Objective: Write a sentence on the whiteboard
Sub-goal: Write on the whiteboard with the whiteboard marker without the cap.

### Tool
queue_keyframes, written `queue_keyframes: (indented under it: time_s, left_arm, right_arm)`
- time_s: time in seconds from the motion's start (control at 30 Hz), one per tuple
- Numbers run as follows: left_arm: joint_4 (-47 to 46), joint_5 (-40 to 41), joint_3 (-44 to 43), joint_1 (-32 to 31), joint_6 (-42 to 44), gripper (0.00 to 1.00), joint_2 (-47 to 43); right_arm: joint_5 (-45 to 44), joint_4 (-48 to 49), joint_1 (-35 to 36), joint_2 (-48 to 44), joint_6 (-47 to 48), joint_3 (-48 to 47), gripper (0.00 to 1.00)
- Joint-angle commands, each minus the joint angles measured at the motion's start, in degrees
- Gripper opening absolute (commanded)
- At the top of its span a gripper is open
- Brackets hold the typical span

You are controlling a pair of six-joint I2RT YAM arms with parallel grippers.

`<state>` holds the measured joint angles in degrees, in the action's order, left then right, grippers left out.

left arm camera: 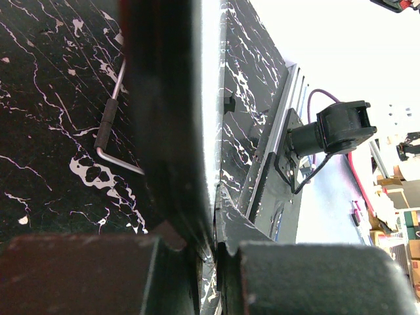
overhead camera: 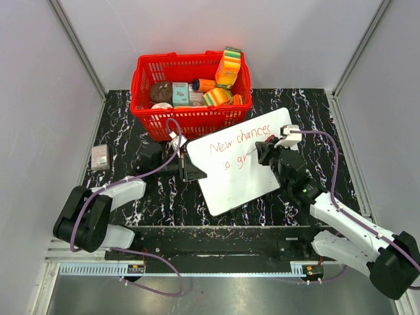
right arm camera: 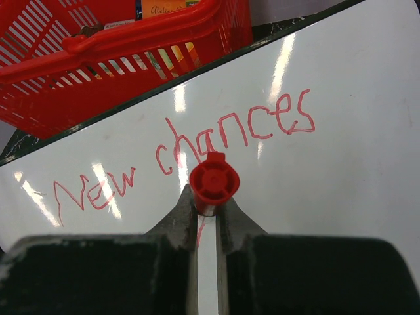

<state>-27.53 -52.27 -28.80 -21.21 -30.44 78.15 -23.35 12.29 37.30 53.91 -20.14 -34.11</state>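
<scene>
The whiteboard lies tilted across the middle of the black marbled table. The sentence is in thin red handwriting: "New chances" on top and a few letters below it. My left gripper is shut on the whiteboard's left edge, seen edge-on as a bright strip between the fingers. My right gripper hovers over the second line, shut on a red marker with its tip at the whiteboard, just under the word "chances".
A red basket full of groceries stands right behind the board, its rim close to the board's far edge. A small grey box lies at the table's left side. Grey walls enclose the table.
</scene>
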Motion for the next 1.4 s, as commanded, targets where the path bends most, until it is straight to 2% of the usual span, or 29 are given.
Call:
queue_keyframes:
  time_s: [0.0,0.53,0.87,1.37]
  left_arm:
    - [5.03,1.91,0.94,-1.46,11.54,0.0,1.48]
    - [5.03,2.09,0.94,-1.55,11.54,0.0,1.48]
    - [5.03,2.08,0.93,-1.55,11.54,0.0,1.57]
    - [5.03,2.0,0.93,-1.55,11.54,0.0,1.57]
  right_arm:
    - [-1.43,2.47,-0.74,-0.21,0.63,-1.84,0.0]
    - [0.77,-0.78,-0.91,-3.11,-0.69,1.68,0.0]
    - [0.15,-1.13,-0.82,-6.09,-0.87,-1.48,0.0]
    - [-0.99,-1.31,-1.97,-2.67,0.98,-3.6,0.0]
